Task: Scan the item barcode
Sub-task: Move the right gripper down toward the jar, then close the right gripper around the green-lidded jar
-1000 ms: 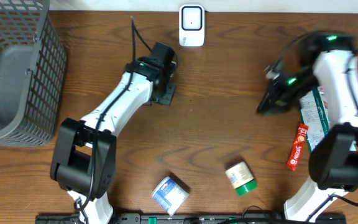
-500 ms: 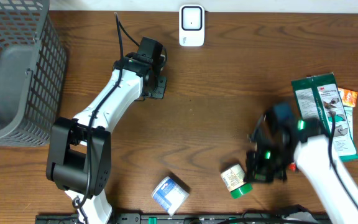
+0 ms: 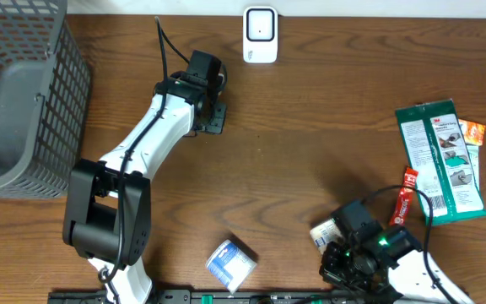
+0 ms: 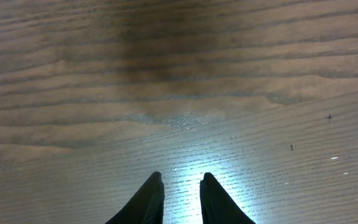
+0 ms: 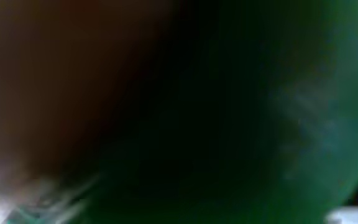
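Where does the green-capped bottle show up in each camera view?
Overhead: the green-capped bottle is at lower right, partly hidden under the right arm.
Left wrist: not in it.
Right wrist: blurred green, probably its cap, fills most of the frame; too blurred to be sure.
Shared landmark: the brown wood table, clear in overhead and left wrist.

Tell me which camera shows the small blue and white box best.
The overhead view: the box lies whole and unobstructed on the table. The left wrist view shows only bare wood and the left pincer; the right wrist view is just a green blur.
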Controlling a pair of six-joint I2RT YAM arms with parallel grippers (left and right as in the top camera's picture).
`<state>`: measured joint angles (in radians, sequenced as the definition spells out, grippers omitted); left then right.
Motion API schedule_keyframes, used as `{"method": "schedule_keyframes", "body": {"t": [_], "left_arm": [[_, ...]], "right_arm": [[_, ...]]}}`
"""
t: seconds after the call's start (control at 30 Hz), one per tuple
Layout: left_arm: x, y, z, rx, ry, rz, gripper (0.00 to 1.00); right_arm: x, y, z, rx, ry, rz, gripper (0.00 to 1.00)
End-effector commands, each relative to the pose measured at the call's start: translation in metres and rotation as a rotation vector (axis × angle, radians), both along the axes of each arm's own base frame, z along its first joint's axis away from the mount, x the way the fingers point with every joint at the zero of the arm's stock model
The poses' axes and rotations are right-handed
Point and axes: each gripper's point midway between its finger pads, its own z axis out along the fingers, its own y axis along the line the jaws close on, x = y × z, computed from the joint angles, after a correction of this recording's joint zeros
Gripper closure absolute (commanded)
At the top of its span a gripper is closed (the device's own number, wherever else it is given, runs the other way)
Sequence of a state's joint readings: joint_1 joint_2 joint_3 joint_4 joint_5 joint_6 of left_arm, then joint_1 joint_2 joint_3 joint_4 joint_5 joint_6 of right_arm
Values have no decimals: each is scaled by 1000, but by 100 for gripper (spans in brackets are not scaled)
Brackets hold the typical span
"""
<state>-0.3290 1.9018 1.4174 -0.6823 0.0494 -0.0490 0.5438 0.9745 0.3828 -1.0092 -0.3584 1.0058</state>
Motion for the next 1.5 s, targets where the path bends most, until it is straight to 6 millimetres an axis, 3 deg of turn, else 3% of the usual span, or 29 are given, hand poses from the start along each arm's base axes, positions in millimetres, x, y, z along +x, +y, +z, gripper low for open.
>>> {"method": "schedule_keyframes", "body": {"t": [0.0,0.13,0.33,0.53,0.6,0.83,1.0,1.27,1.47], "left_arm": [[3,1,12,-6,-30,7,77],[3,1,12,-6,-31,7,77],[3,1,12,-6,-31,7,77],[1,2,11,-2,-20,6,76],[-1,3,11,0,-16,6,76],[-2,3,10,2,-8,6,76],[-3,3,10,2,-6,5,76],[-9,-26,13,-157,31,-50,76],[-17,-42,16,-248,67,-83,76]], "right_arm": [[-17,-16,-12,-106,88,-73,99],[-13,-16,-4,-129,109,-26,99],[3,-38,18,-317,113,33,97],[18,-26,10,-284,105,75,88],[25,-13,4,-221,89,107,88],[77,26,-11,-67,-103,99,87],[90,32,-10,-36,-165,132,83],[134,26,9,5,-272,100,80],[155,41,28,127,-328,89,79]]}}
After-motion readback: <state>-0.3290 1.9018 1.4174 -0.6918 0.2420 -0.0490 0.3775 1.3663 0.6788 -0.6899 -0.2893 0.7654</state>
